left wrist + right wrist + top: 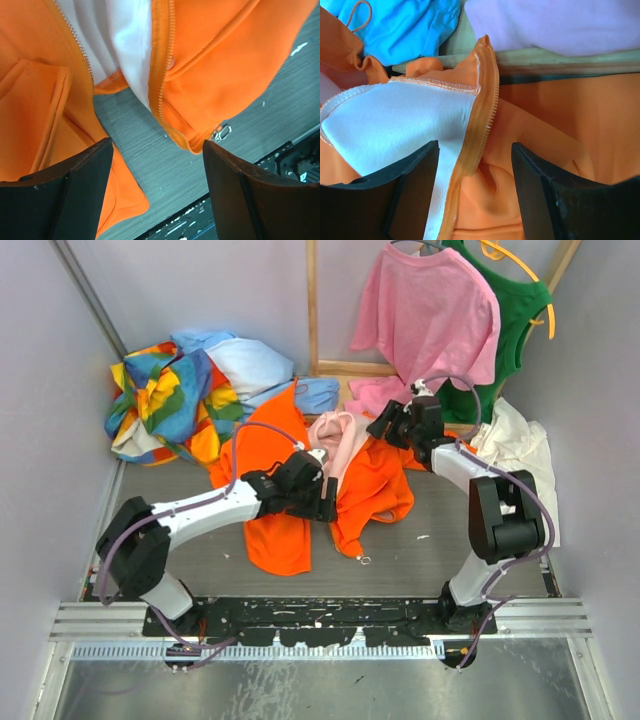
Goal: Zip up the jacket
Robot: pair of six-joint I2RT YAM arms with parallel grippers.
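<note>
The left hand point(157, 150) was spread wide, its two dark fingers point(75, 190) pinching nothing, with bare grey wood-grain surface point(150, 170) showing in the gap. Just beyond its fingertips lay the lower front of the bright orange fabric jacket point(225, 60). One open front edge with its row of zipper teeth point(161, 75) ran down between the fingers. A second toothed edge point(75, 40) lay off toward the left finger, and the two were apart. A small metal zipper pull point(221, 133) sat at the bottom corner of the nearer edge, close to the right finger (whether they touched I could not tell). Pale whitish lining point(127, 35) showed between the two edges.

The right hand point(475, 147) was likewise spread and held nothing. It hung over the upper part of the jacket point(560, 115), where a zipper edge point(487, 115) bordered the turned-out white lining point(395, 120) and passed up between its fingers. Past that lay bright blue fabric point(410, 25) and a wooden rail point(570, 55).

From above, the jacket point(375, 485) lay crumpled and unzipped mid-surface. The left hand point(325, 502) sat over its near side and the right hand point(385, 425) at its far side. A multicoloured patchwork garment point(165, 395) was heaped at the far left. A pink T-shirt point(425, 310) and a green top point(515, 320) hung at the back.
</note>
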